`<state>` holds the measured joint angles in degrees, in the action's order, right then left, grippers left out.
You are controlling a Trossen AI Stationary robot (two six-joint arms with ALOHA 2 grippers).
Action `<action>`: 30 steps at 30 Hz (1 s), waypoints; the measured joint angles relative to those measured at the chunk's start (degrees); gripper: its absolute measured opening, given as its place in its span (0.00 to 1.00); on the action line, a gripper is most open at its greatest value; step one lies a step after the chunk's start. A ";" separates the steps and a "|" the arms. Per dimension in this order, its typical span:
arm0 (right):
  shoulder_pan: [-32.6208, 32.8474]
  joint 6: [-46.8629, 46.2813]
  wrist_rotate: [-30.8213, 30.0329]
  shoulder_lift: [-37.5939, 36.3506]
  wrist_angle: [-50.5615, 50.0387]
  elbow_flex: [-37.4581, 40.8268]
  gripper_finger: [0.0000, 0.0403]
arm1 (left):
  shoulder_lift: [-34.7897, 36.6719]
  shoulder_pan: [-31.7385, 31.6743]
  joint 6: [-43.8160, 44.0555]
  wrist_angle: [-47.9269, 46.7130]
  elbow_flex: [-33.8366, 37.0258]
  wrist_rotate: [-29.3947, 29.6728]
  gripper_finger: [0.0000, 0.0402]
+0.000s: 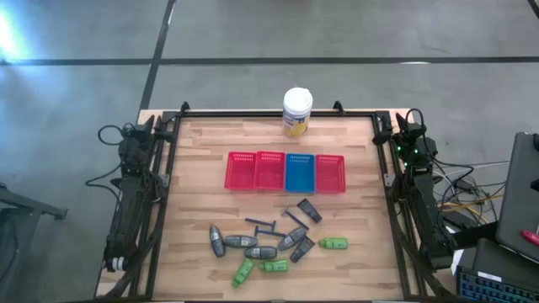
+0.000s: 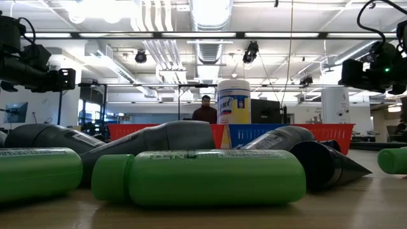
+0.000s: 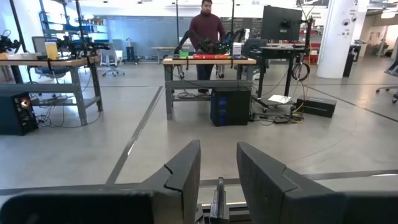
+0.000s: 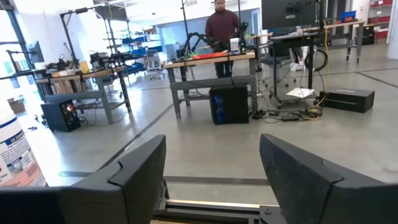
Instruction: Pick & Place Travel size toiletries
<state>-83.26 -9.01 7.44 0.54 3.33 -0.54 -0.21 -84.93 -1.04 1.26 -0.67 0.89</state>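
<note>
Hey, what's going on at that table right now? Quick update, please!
Both arms parked at the table's sides, left gripper and right gripper open, empty. Toiletries untouched in a loose pile on the wood. Mesh baskets behind them, white canister beyond. Nothing in the way.

Bright green little plastic bottles (image 2: 210,176) lie across the wooden table (image 2: 254,215) up front, grey oval tubes (image 2: 162,137) behind them, then red and blue mesh baskets (image 2: 289,133) and a white yellow-labelled canister (image 2: 233,105).

Pale wood-plank desk (image 1: 354,160) showing a smooth matt grain, green plastic bottles (image 2: 200,176) gleaming softly, mesh plastic baskets (image 1: 285,172) looking matt, white canister (image 1: 297,112) wearing a glossy label
</note>
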 joint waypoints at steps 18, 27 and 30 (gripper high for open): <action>0.00 -0.01 0.00 -0.01 0.00 -0.01 0.57 | 0.02 0.02 0.00 0.00 0.00 0.00 0.28; 0.00 -0.01 0.00 0.01 0.00 0.00 0.65 | 0.02 0.02 0.00 0.00 0.00 0.00 0.28; 0.00 -0.01 -0.01 0.00 0.00 -0.02 0.67 | 0.02 0.00 -0.02 0.00 0.00 0.00 0.28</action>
<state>-83.26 -9.02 7.44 0.55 3.33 -0.55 -0.19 -84.93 -1.05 1.26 -0.67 0.89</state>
